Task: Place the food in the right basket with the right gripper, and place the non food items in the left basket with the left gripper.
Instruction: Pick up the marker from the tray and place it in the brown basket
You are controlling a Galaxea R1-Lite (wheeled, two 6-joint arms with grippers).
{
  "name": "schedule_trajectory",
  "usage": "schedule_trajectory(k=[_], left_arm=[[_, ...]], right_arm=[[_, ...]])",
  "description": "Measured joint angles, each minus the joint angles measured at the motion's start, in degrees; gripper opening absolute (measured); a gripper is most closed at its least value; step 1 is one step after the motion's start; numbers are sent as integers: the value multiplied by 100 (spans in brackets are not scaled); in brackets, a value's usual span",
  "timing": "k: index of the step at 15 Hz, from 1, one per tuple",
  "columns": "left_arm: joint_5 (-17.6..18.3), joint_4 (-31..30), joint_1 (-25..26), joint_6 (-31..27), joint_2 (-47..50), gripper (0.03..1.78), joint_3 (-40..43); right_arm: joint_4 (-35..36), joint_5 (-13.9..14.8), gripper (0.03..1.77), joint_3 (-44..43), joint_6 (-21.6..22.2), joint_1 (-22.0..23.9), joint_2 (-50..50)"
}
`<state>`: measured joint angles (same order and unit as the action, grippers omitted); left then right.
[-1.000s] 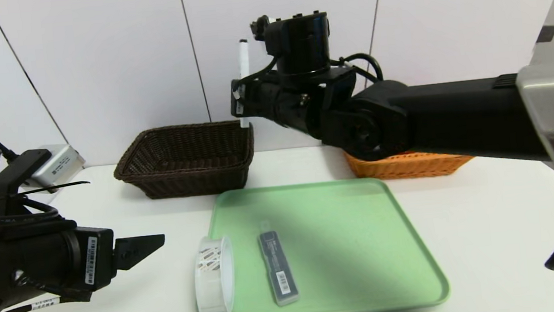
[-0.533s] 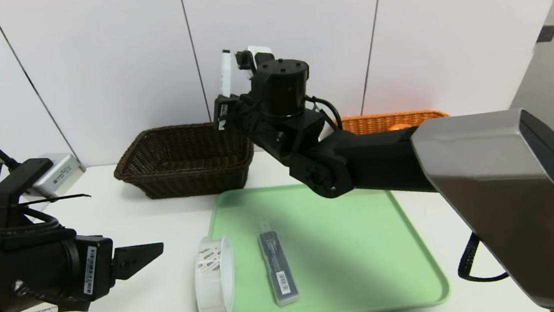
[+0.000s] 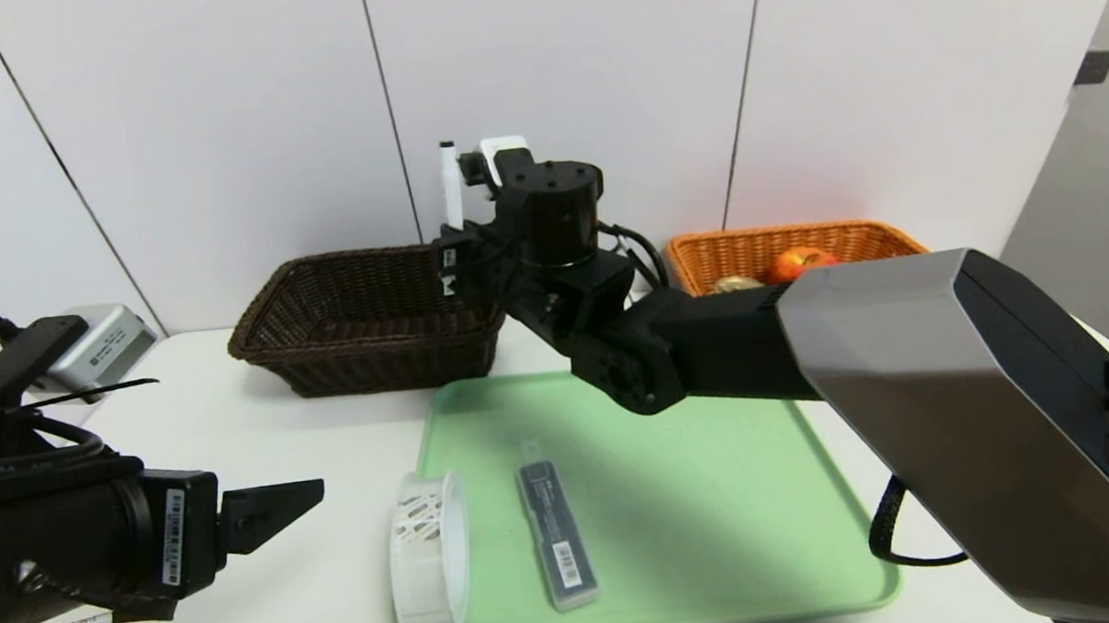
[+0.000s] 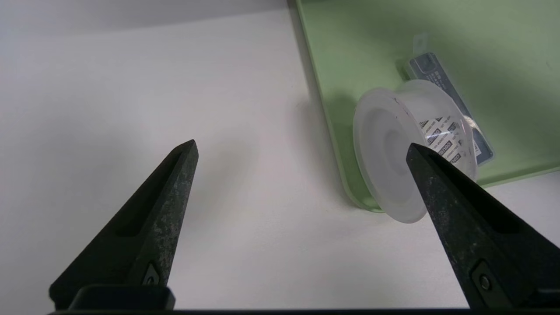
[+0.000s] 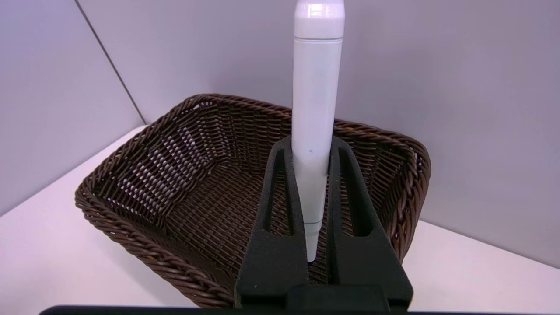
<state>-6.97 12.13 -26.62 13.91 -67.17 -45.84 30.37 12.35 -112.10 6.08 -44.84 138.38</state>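
Observation:
My right gripper (image 3: 454,245) (image 5: 311,146) is shut on the thin white pen (image 3: 450,182) (image 5: 316,87), which stands upright above the right-hand rim of the dark brown left basket (image 3: 369,318) (image 5: 175,175). The basket's floor shows nothing on it. The white tape roll (image 3: 427,553) (image 4: 393,148) stands on edge at the green tray's (image 3: 731,497) near left corner, with the grey case (image 3: 556,532) (image 4: 437,78) beside it. My left gripper (image 3: 280,504) (image 4: 302,146) hangs open over the table just left of the roll. The orange right basket (image 3: 710,258) holds the apple (image 3: 796,260) and the tin (image 3: 735,284).
The grey box (image 3: 101,346) at the far left is the camera on my left arm. My right arm reaches across the tray's far end, from lower right toward the dark basket. White wall panels stand close behind both baskets.
My right arm has swung left and come down a little with the pen, uncovering the orange basket. The left gripper, roll and case have stayed put.

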Motion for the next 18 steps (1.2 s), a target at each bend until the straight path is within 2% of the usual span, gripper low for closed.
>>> schedule_trajectory(k=[3, 7, 9, 13, 15, 18], left_arm=[[17, -116, 0, -2, 22, 169, -16], [17, -285, -2, -16, 6, 169, -5], [17, -288, 0, -13, 9, 169, -5], [-11, -284, 9, -55, 24, 169, -77], [-13, -246, 13, -82, 24, 169, -245], [-126, 13, 15, -121, 11, 169, -610]], right_arm=[[-63, 115, 66, 1, -61, 0, 44], [0, -9, 108, 1, -60, -41, 77], [2, -61, 123, 0, -52, -23, 84], [-82, 217, 142, 6, -107, 99, -102], [-258, 453, 148, 20, -140, 283, -295], [-341, 1069, 156, 339, -325, 493, -684]])
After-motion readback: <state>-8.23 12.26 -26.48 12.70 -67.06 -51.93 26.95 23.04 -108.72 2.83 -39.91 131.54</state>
